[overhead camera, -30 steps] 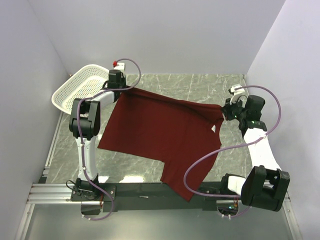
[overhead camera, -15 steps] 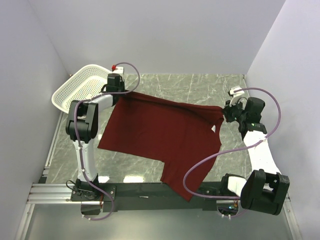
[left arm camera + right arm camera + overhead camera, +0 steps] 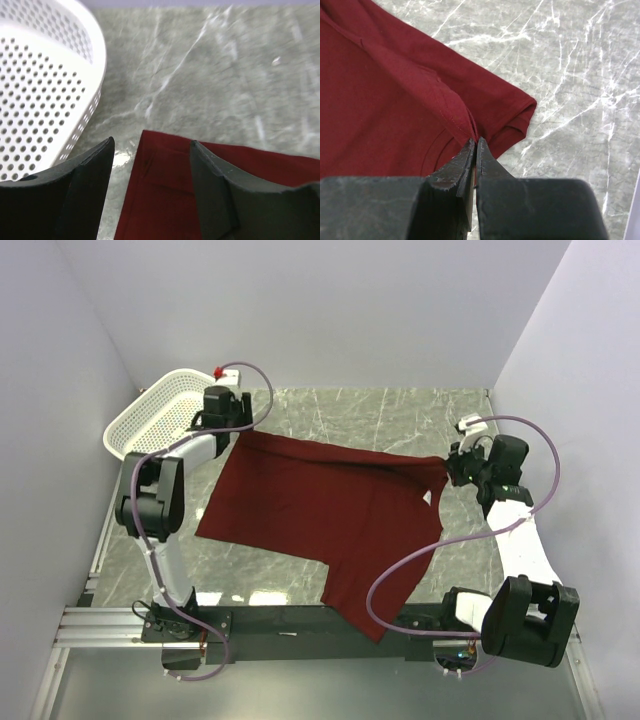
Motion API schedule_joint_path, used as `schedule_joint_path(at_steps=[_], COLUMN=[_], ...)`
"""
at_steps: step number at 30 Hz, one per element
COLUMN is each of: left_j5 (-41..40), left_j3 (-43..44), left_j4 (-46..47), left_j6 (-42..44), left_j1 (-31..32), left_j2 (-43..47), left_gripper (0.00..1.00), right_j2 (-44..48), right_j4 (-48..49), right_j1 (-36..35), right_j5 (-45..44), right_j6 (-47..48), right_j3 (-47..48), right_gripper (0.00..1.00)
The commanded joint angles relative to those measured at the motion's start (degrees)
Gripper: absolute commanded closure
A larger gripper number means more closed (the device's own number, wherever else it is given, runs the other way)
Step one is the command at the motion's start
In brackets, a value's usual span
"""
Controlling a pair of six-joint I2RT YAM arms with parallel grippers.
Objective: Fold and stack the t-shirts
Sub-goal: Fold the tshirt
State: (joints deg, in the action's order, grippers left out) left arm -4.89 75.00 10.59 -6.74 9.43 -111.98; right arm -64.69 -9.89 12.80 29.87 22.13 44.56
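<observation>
My right hand (image 3: 476, 142) is pinched tight on a raised fold of the maroon t-shirt (image 3: 320, 510), close to a sleeve hem at the garment's right end. My left hand (image 3: 151, 145) stands wide, its two fingers (image 3: 90, 190) astride the shirt's far-left corner; I cannot tell whether they touch the cloth. The shirt lies spread across the middle of the grey marbled worktop (image 3: 400, 420), pulled into a ridge between my two hands, with its white neck label (image 3: 427, 498) showing near the right hand. One part of it trails over the near rail (image 3: 280, 618) between the arm bases. The white perforated basket (image 3: 160, 415) sits at the far-left corner, just beside the left hand and apart from the shirt. The right arm's purple cable (image 3: 385, 575) loops above the shirt's near-right part.
</observation>
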Motion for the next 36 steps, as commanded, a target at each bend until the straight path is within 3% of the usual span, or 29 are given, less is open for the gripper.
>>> schedule_joint_path(at_steps=[1, 11, 16, 36], left_j5=[4.00, 7.79, 7.08, 8.93], left_j3=[-0.82, -4.59, -6.62, -6.27], left_j4=[4.79, 2.94, 2.77, 0.40], left_j6=[-1.51, -1.87, -2.66, -2.75], left_j1=[-0.03, 0.15, 0.15, 0.15], left_j2=[5.71, 8.36, 9.85, 12.49], left_gripper=[0.33, 0.30, 0.30, 0.30], right_j2=[0.00, 2.37, 1.76, 4.39], right_j4=[-0.30, -8.46, -12.52, -17.88], right_j1=[0.56, 0.56, 0.65, -2.51], right_j5=[1.24, 8.97, 8.02, 8.63], right_j6=[1.51, 11.61, 17.85, 23.39], right_j3=[-0.17, 0.00, 1.06, -1.14], right_gripper=[1.00, 1.00, 1.00, 1.00])
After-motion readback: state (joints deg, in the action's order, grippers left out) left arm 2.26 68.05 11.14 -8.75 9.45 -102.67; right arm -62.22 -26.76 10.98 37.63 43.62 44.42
